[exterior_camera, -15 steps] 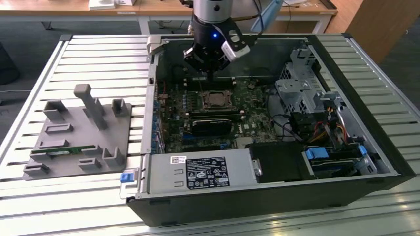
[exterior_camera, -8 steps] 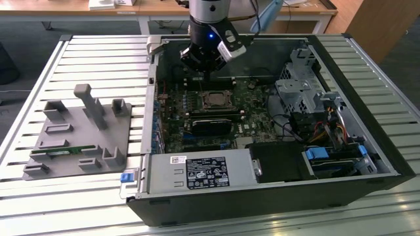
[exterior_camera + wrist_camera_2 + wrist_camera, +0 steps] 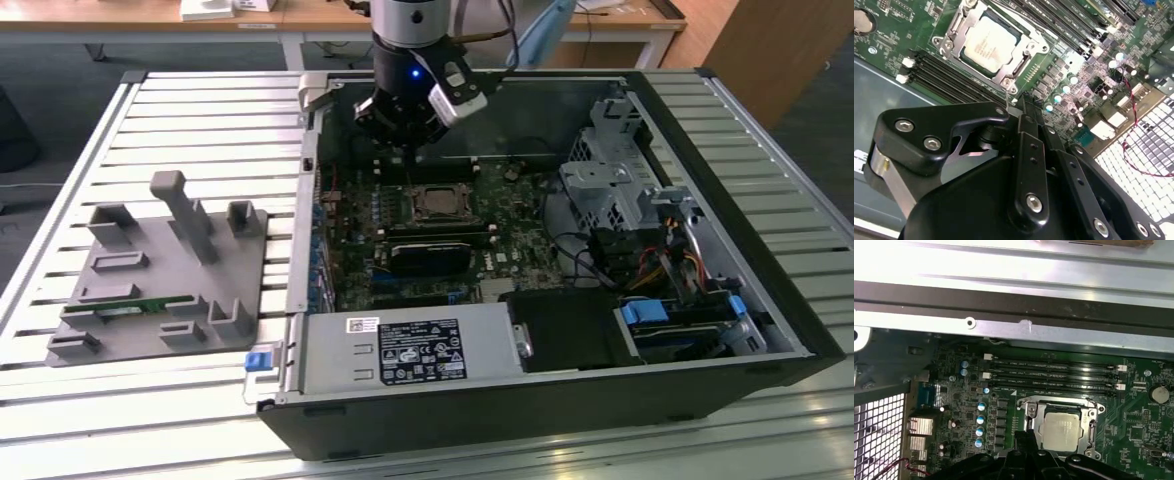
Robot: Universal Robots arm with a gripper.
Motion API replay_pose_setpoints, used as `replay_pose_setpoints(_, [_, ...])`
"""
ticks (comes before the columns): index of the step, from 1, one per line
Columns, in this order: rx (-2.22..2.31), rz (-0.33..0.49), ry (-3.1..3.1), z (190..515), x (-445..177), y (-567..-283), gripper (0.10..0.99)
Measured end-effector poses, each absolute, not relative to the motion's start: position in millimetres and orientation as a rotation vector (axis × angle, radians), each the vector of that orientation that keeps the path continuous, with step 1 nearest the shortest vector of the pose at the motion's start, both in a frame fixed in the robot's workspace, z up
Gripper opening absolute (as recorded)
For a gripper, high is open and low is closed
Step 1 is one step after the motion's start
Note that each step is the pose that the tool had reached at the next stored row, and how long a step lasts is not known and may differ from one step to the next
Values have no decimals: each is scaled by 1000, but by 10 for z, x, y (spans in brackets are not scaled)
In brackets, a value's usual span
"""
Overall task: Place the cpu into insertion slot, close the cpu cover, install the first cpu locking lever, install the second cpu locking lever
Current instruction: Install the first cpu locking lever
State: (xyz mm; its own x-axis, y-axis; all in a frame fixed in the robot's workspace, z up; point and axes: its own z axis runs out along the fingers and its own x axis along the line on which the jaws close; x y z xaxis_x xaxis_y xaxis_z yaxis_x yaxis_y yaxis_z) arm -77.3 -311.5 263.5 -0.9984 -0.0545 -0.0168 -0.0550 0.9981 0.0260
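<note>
From my station I see the arm (image 3: 407,40) coming down almost vertically from the far side of the open computer case (image 3: 534,410), which lies on its side on the slatted table (image 3: 200,110). The wrist points straight down and the tool (image 3: 406,150) hangs inside the case above the motherboard (image 3: 354,250), just beyond the socket and not touching it. In the second wrist view the tool's 2 black fingers (image 3: 1029,150) run together to a single tip; they look clenched, and I see nothing between them. The cpu (image 3: 988,44) sits in its socket with the silvery-grey top facing up, square to the opening. The cpu cover (image 3: 1027,54) lies flat around it, framing the chip on all sides. In the first wrist view the tip of the tool (image 3: 1024,437) sits just beside the socket's edge, with the cpu close by and the row of long black memory slots (image 3: 1054,372) on the far side of the socket. Right beside the case, toward the exterior view's left, a grey fixture (image 3: 147,290) with upright posts rests on the table.
</note>
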Motion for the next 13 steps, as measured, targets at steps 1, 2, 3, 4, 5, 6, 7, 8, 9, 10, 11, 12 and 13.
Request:
replay_pose_setpoints(1, [-86,41,3124,2635,-776,-3116,106])
replay_pose_setpoints(2, [-86,41,3124,2635,-778,-3116,106])
replay_pose_setpoints(3, [-86,41,3124,2635,-779,-3116,106])
replay_pose_setpoints(4, [-86,41,3124,2635,-782,-3116,106])
replay_pose_setpoints(5, [-86,41,3124,2635,-786,-3116,106])
replay_pose_setpoints(6, [-86,41,3124,2635,-790,-3116,106])
replay_pose_setpoints(7, [-86,41,3124,2635,-794,-3116,106])
replay_pose_setpoints(8, [-86,41,3124,2635,-799,-3116,106])
replay_pose_setpoints(9, [-86,41,3124,2635,-806,-3116,106])
replay_pose_setpoints(10, [-86,41,3124,2635,-815,-3116,106])
replay_pose_setpoints(11, [-86,41,3124,2635,-826,-3116,106])
replay_pose_setpoints(12, [-86,41,3124,2635,-836,-3116,106])
replay_pose_setpoints(13, [-86,41,3124,2634,-845,-3116,106])
